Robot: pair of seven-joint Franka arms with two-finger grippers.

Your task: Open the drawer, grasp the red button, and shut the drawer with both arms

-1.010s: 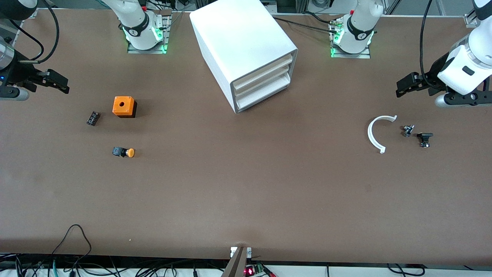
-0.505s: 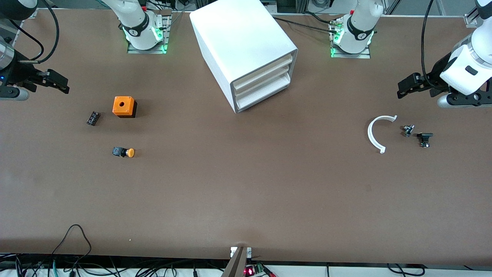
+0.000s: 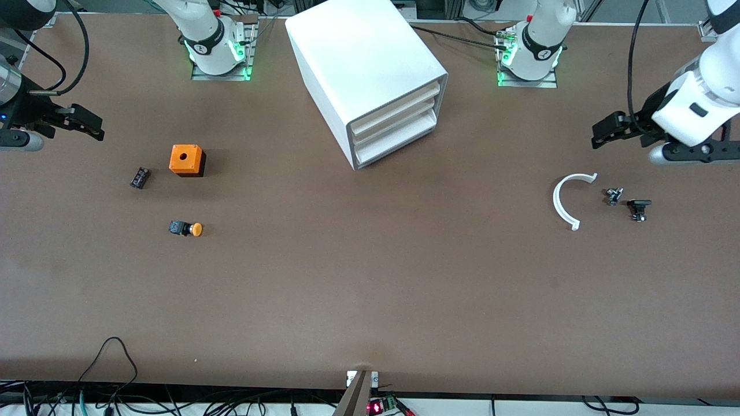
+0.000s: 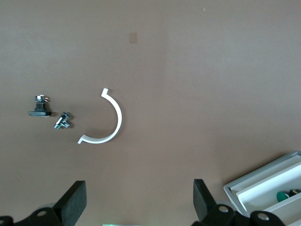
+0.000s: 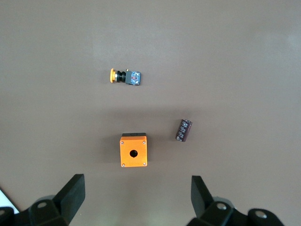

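The white cabinet (image 3: 370, 69) stands near the robots' bases, with three white drawers (image 3: 396, 124) stacked in its front, all pushed in. A corner of it shows in the left wrist view (image 4: 263, 186). No red-capped button shows in any view. My left gripper (image 3: 604, 132) hangs open and empty over the table at the left arm's end; in its wrist view (image 4: 138, 205) its fingers stand wide apart. My right gripper (image 3: 87, 123) hangs open and empty over the right arm's end, also wide open in its wrist view (image 5: 136, 200).
An orange box with a hole (image 3: 186, 160), a black cylinder part (image 3: 139, 177) and an orange-capped button (image 3: 186, 229) lie toward the right arm's end. A white arc piece (image 3: 566, 199) and two small bolts (image 3: 614, 196) (image 3: 638, 208) lie toward the left arm's end.
The left arm's wrist has shifted a little toward the robots' bases, its gripper edging slightly toward the cabinet. The right arm has not moved.
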